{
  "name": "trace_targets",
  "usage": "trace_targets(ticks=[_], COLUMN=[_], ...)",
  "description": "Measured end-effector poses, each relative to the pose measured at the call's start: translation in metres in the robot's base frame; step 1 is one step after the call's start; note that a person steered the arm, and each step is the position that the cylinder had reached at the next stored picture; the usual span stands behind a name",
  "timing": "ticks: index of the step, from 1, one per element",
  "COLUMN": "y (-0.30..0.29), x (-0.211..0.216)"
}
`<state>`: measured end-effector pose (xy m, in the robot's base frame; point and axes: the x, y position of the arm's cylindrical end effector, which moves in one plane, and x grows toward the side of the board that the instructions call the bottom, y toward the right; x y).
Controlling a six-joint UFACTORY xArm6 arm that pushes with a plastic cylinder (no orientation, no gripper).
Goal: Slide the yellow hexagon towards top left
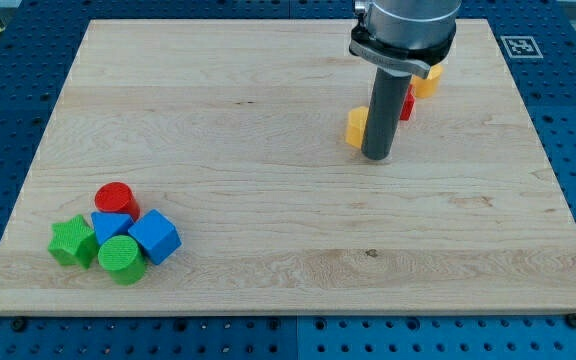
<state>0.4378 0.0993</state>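
Going left to right, the near-left cluster holds five plastic blocks: one green star block (pixel 72 243), one red cylinder block (pixel 116 198), one blue block (pixel 110 226) of unclear shape, one green cylinder block (pixel 121 259) and one blue cube block (pixel 155 237).

Right of centre, towards the far side, the yellow hexagon block (pixel 356 127) sits touching the left side of my tip (pixel 376 157). I carry no gripper, only a bare rod.

A small red block (pixel 406 106) is half hidden behind the rod; a second yellow block (pixel 426 80), shape unclear, lies beyond it.

That makes two yellow, two red, two green and two blue blocks.

The risk, as I judge it, is an off-centre push letting the hexagon spin off my tip and drift away.
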Motion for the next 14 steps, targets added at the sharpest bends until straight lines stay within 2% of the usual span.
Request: trace_targets(ticks=[3, 7, 9, 11, 12, 14], y=[0.027, -0.007, -0.052, -0.066, -0.097, -0.148], x=[-0.018, -0.013, -0.03, -0.07, -0.073, -0.113])
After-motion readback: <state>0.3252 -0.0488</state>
